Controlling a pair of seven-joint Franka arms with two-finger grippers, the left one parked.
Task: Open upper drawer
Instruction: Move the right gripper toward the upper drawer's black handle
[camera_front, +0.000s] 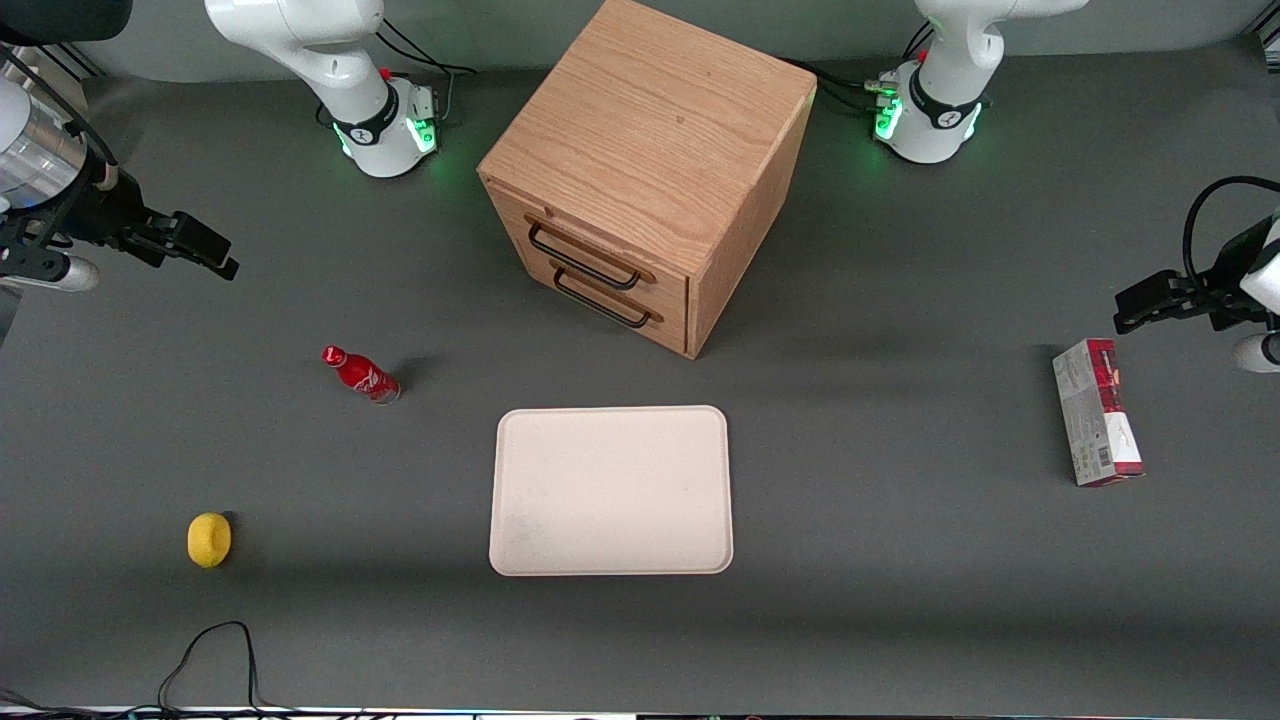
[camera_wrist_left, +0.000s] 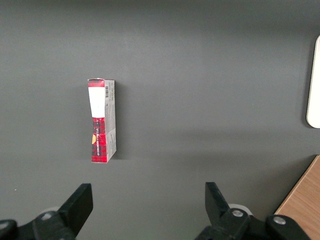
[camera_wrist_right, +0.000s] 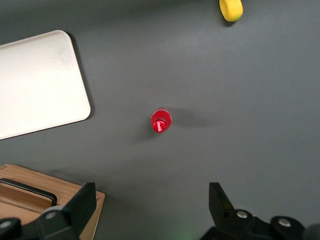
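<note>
From the front, a wooden cabinet (camera_front: 650, 170) is standing at the middle of the gray table (camera_front: 900, 600). Its upper drawer (camera_front: 590, 250) is sitting shut above the lower drawer (camera_front: 612, 297). The gripper (camera_front: 215, 255) is hovering high toward the working arm's end, well apart from the cabinet, fingers spread apart and gripping nothing. A red bottle (camera_front: 360, 373), a yellow fruit (camera_front: 209, 540), a cream tray (camera_front: 611, 490) and a carton (camera_front: 1097, 425) are nearer the camera.

From the left wrist, the carton (camera_wrist_left: 102, 121) is lying on bare table.

From the right wrist, the open fingers (camera_wrist_right: 80, 205) are framing the bottle (camera_wrist_right: 161, 120), with the tray (camera_wrist_right: 40, 82), fruit (camera_wrist_right: 230, 9) and cabinet (camera_wrist_right: 40, 200) around it.
</note>
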